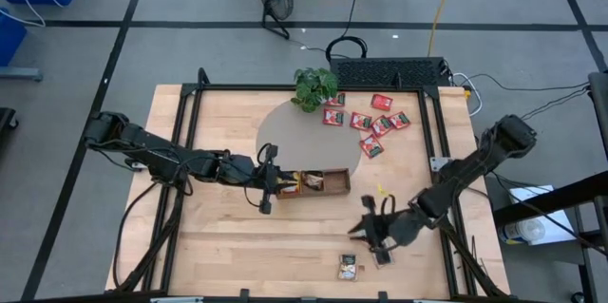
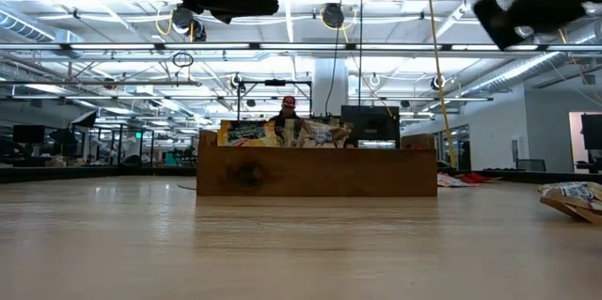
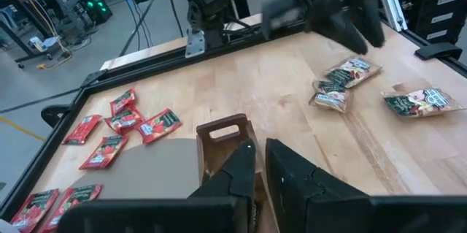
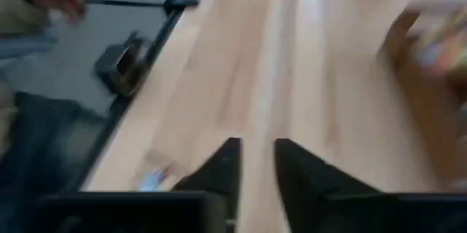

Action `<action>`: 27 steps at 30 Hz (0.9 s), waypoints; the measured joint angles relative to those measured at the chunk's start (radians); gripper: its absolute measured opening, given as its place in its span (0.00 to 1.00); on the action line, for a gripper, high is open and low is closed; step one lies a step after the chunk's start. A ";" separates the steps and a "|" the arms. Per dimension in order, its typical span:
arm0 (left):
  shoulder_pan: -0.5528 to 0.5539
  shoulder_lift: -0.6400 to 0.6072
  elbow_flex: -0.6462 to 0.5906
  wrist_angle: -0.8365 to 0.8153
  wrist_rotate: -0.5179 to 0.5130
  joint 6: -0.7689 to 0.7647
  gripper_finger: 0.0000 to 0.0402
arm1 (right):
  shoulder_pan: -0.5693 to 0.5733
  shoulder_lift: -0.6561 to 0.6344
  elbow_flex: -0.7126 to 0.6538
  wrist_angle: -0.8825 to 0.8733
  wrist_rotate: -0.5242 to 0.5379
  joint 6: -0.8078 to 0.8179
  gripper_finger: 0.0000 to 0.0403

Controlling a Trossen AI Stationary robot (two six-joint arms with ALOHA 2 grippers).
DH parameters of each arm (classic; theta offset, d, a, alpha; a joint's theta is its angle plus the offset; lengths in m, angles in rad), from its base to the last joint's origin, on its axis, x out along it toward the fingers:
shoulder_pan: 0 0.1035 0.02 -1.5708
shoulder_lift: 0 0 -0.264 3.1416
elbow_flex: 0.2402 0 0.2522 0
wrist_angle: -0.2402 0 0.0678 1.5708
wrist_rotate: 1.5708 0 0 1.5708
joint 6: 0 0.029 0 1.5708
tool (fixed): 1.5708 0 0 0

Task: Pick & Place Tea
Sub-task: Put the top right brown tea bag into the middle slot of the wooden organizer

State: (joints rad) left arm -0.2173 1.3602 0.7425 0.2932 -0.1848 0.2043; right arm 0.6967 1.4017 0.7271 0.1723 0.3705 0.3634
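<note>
Right gripper (image 1: 380,236), dark narrow fingers slightly parted, empty, over blond wood table (image 1: 228,246) at 5 o'clock. Left gripper (image 1: 267,187) nearly closed, empty, beside rectangular wooden tray (image 1: 323,189). Glossy red tea packets (image 1: 370,123) scattered flat at 1 o'clock; beige packet (image 1: 349,267) at 6.

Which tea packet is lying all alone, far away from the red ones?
The pale packet near the table's front edge, close to the right gripper. The red packets cluster at the back beside the plant.

Seven red packets (image 1: 369,123), one wooden tray (image 1: 321,182).
</note>
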 joint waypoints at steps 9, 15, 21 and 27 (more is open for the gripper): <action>0.000 0.000 0.000 0.000 0.000 -0.001 0.10 | 0.016 0.025 -0.007 -0.491 -0.089 0.598 0.65; 0.000 0.000 0.000 0.000 0.000 -0.001 0.10 | 0.002 -0.001 -0.007 -0.585 -0.176 0.666 0.67; 0.000 0.000 0.000 0.000 0.000 0.000 0.10 | -0.046 -0.001 -0.075 -0.541 -0.247 0.671 0.62; 0.000 0.000 0.000 0.000 0.000 0.000 0.10 | -0.100 -0.005 -0.247 -0.191 -0.324 0.693 0.61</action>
State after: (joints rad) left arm -0.2173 1.3602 0.7425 0.2935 -0.1848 0.2043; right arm 0.5972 1.3965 0.4799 -0.0184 0.0460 1.0562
